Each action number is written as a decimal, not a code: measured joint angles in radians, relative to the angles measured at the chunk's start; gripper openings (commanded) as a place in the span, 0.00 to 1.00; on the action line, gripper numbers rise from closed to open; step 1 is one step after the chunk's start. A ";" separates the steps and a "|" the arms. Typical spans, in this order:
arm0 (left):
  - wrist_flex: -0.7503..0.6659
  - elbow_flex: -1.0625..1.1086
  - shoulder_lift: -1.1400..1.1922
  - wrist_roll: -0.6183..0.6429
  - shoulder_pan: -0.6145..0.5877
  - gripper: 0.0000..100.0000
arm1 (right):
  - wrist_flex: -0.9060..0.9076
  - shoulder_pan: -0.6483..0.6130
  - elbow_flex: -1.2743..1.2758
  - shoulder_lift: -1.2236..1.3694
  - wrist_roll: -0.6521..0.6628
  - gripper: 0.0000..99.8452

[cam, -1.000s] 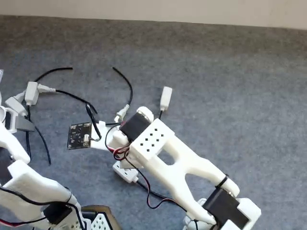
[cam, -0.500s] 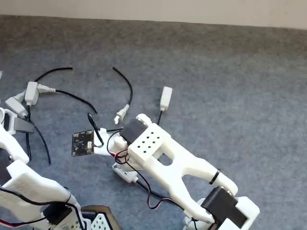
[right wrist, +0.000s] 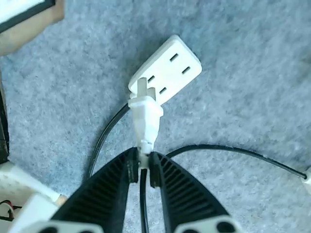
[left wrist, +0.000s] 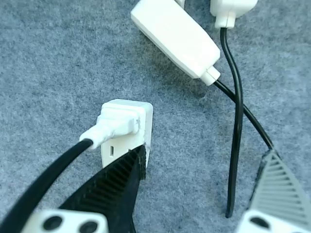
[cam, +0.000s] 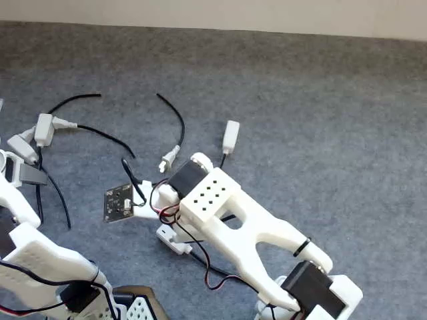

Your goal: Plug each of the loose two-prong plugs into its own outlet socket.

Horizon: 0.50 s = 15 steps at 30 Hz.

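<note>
2 claws, 2 different jobs. My right claw (right wrist: 141, 158) is clamped on the cord (right wrist: 142, 194) just behind a plug (right wrist: 145, 116). It holds the plug low, prongs forward, which I judge is to line them up with the strip (right wrist: 175, 63) lying on the carpet (right wrist: 243, 39). The prongs touch the strip's near end, but I cannot tell whether they sit in a slot. The 4 slots I can see stand bare.

My left claw (left wrist: 205, 151) hangs with its jaws apart and grips nothing, 1 tip just beside the cube (left wrist: 142, 111). That cube holds a second plug (left wrist: 116, 127), seated home as far as I can judge.

From above, 1 loose plug (cam: 168, 159) lies near the right arm, so work remains.
</note>
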 measured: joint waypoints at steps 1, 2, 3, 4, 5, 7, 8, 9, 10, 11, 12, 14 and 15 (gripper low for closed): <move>0.000 0.000 0.000 0.000 0.000 0.36 | 0.003 0.003 0.000 0.000 0.000 0.01; 0.000 0.000 0.000 0.000 0.000 0.36 | 0.006 0.005 -0.003 0.000 0.000 0.01; 0.000 0.000 0.000 0.000 0.000 0.36 | 0.006 0.005 -0.003 0.000 0.000 0.01; 0.000 0.000 0.000 0.000 0.000 0.36 | 0.006 0.005 -0.005 0.000 0.000 0.01; 0.000 0.000 0.000 0.000 0.000 0.36 | 0.006 0.015 -0.005 0.000 -0.003 0.01; 0.009 0.000 0.000 0.000 0.014 0.36 | -0.026 0.060 -0.003 -0.009 -0.064 0.01; 0.043 -0.002 0.000 0.000 0.031 0.36 | -0.068 0.091 -0.003 -0.020 -0.110 0.01; 0.086 -0.008 0.000 0.002 0.055 0.36 | -0.109 0.123 -0.003 -0.044 -0.161 0.01; 0.129 -0.017 0.000 0.003 0.089 0.36 | -0.166 0.152 -0.003 -0.075 -0.212 0.01; 0.163 -0.025 -0.006 0.003 0.124 0.36 | -0.218 0.175 0.002 -0.110 -0.256 0.01; 0.195 -0.025 -0.025 0.005 0.163 0.36 | -0.273 0.186 0.032 -0.157 -0.290 0.01; 0.230 -0.028 -0.078 0.038 0.238 0.36 | -0.391 0.187 0.140 -0.259 -0.334 0.01; 0.252 -0.028 -0.112 0.051 0.272 0.36 | -0.456 0.186 0.209 -0.313 -0.351 0.01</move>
